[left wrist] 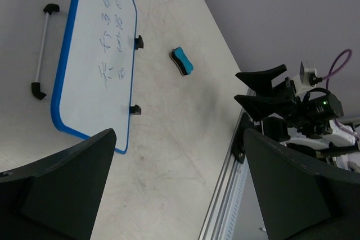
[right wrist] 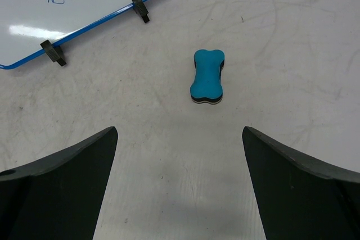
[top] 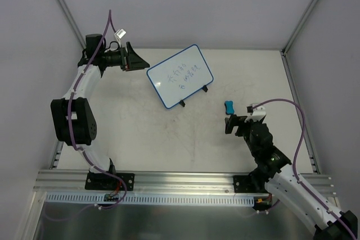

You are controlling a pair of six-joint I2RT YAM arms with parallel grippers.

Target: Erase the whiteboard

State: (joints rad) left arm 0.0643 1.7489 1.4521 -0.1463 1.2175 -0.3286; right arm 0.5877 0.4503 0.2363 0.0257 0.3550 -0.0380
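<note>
While both grippers stand spread wide and empty, the writing on the board is not yet wiped.

The right gripper (top: pixel 229 122) hovers low with the blue bone-shaped eraser (right wrist: pixel 207 77) lying on the table (top: pixel 169 144) just ahead, centred between its fingers, seemingly lined up for a pickup. Across the table, the left gripper (top: pixel 138 59) hangs just beside the whiteboard (top: pixel 180 76), perhaps placed there to steady it. The whiteboard sits toward the table's far middle, turned at an angle, near the eraser but apart from it. It shows a white face, thin blue rim, rounded corners, two black clip feet (right wrist: pixel 53 51) on its near edge, and blue handwritten marks (left wrist: pixel 109 54).
</note>
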